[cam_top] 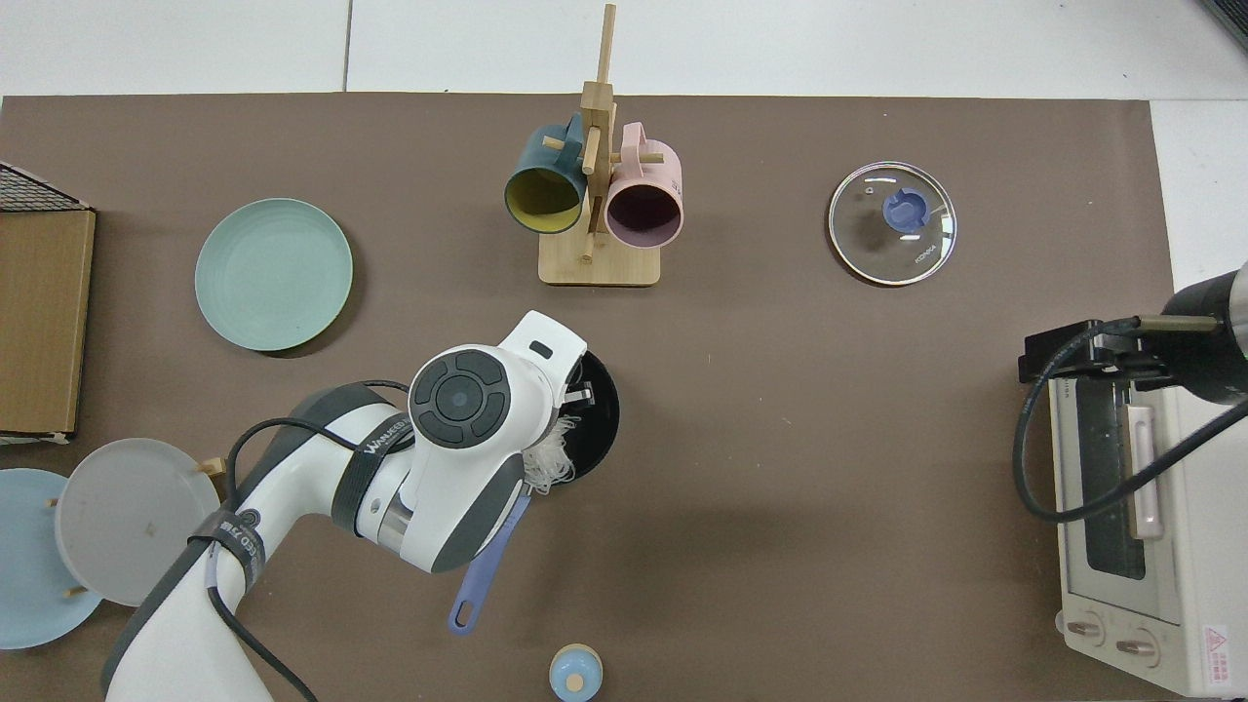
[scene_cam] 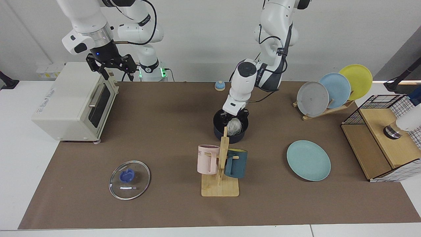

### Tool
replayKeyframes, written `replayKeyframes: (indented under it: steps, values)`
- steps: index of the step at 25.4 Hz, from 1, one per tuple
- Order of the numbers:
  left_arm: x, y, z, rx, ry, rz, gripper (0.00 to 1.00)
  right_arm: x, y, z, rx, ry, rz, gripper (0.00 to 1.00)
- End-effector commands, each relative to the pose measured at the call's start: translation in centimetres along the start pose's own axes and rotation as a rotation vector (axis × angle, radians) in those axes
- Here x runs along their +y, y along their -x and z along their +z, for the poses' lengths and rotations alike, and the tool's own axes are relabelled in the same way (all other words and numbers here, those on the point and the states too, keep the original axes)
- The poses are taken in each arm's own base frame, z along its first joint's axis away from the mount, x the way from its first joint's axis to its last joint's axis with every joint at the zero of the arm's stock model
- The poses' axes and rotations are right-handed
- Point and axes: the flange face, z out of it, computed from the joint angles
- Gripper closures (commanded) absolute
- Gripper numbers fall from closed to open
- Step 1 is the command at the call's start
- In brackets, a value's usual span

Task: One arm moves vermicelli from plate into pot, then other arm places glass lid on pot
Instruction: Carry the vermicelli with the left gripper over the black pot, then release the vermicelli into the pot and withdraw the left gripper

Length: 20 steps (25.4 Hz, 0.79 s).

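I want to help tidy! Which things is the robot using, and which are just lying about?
Using: left hand holding vermicelli over pot; right hand, waiting open above toaster.
Lying about: plate, lid for later, toaster, mugs, racked plates, box.
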Motion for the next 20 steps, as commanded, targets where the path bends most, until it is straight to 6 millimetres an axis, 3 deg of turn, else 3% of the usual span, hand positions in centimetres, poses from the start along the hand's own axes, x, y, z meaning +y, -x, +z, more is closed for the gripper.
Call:
replayKeyframes:
  steps: [1,5,10,14,20]
  values:
    - [-1.1,-0.5,-2.7,0.048,-0.001,-0.008,0.0,0.3,-0.1,-0.3,-0.005,-0.028,-0.004,0.0]
    - [-3.4,-3.6,-6.8,0.055,-0.019,0.015,0.0,0.3,-0.1,-0.3,-0.005,-0.028,-0.004,0.0]
    - [-8.6,-8.0,-10.4,0.051,-0.043,0.129,0.0,0.3,0.0,-0.3,-0.003,-0.028,-0.003,0.0]
    - [-13.7,-11.0,-11.7,0.078,-0.042,0.202,0.0,0.3,-0.1,-0.3,-0.005,-0.028,-0.004,0.0]
    - [-19.9,-14.1,-13.2,0.117,-0.058,0.302,0.0,0.4,0.2,-0.3,-0.015,-0.027,-0.005,0.0]
